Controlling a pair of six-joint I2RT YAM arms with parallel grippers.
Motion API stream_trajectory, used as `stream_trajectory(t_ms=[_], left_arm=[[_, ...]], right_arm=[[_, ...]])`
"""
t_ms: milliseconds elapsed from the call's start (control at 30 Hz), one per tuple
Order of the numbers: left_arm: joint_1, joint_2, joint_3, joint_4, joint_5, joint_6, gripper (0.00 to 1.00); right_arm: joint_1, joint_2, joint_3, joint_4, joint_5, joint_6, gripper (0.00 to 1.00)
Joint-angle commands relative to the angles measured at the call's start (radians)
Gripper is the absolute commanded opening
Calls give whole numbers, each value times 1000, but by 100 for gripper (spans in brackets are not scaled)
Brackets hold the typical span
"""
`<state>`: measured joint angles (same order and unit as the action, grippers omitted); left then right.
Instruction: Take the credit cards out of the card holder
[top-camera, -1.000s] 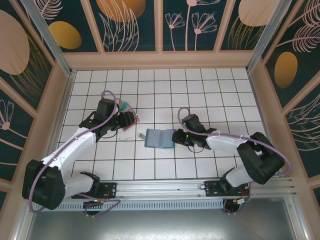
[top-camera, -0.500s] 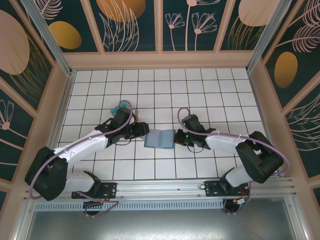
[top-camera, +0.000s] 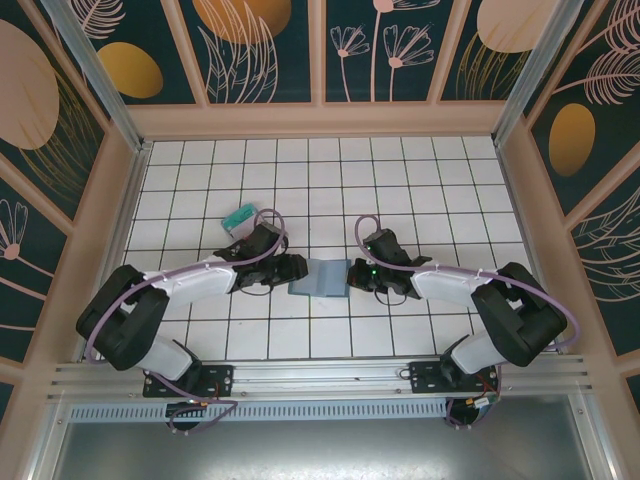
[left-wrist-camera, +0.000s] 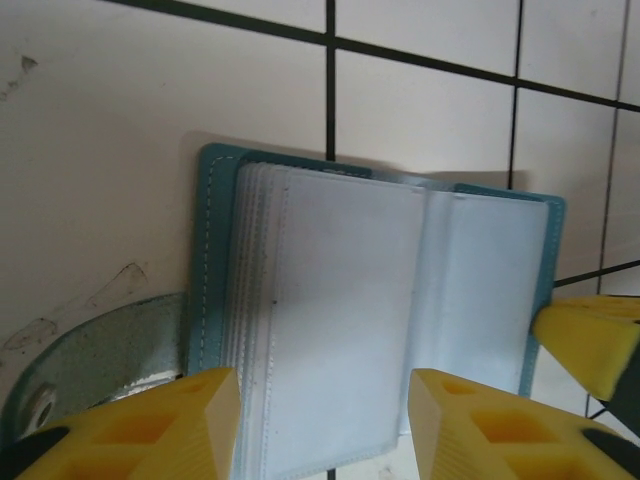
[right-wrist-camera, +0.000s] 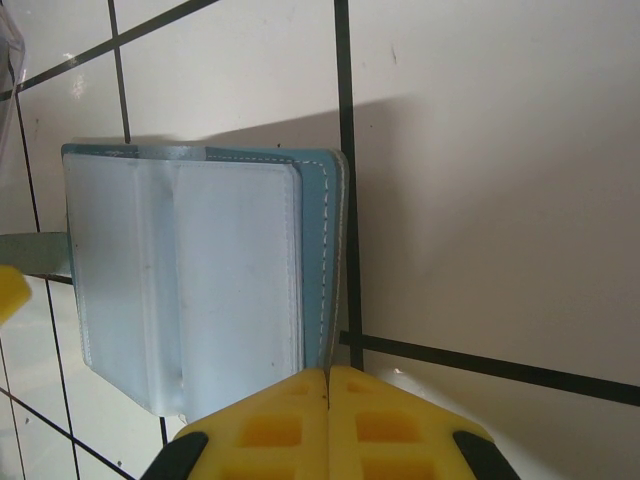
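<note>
The white tiled table (top-camera: 400, 180) carries everything. Both arms lie low over it and meet at the middle.

The left arm (top-camera: 190, 282) comes in from 9 o'clock. The left gripper (top-camera: 291, 268) has its yellow fingers (left-wrist-camera: 160, 425) standing apart with nothing between them, just at the holder's 9 o'clock edge. I judge that it is lined up there to reach into a pocket.

The right arm (top-camera: 450, 285) comes in from 3 o'clock. The right gripper (top-camera: 353, 273) is clenched, and in its wrist view the two pads (right-wrist-camera: 290, 415) are closed on the thin edge of the holder's cover. Their tip sits at the stitched edge of the cover, probably to grip the holder so that it does not slide.

The card holder (top-camera: 320, 277) lies open and flat between the two grippers, its pale pocket panels facing up (left-wrist-camera: 340, 310). The panels look empty, but whether a card is left inside is hard to tell.

The credit cards (top-camera: 237, 217), a small teal-green and red stack, lie on the tiles at 10 o'clock from the holder, well apart from it and behind the left arm.
</note>
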<state>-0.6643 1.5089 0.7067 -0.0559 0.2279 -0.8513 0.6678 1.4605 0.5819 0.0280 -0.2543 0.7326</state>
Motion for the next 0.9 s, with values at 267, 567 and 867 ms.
stream_trajectory(t_ms=[267, 567, 867], left_arm=[[-20, 67, 19, 41, 32, -3, 49], [-39, 82, 29, 51, 52, 5, 49], [-69, 97, 54, 56, 72, 20, 51]], right_arm=[[11, 4, -11, 26, 0, -4, 0], [15, 10, -10, 27, -5, -5, 0], [18, 12, -8, 28, -7, -2, 0]])
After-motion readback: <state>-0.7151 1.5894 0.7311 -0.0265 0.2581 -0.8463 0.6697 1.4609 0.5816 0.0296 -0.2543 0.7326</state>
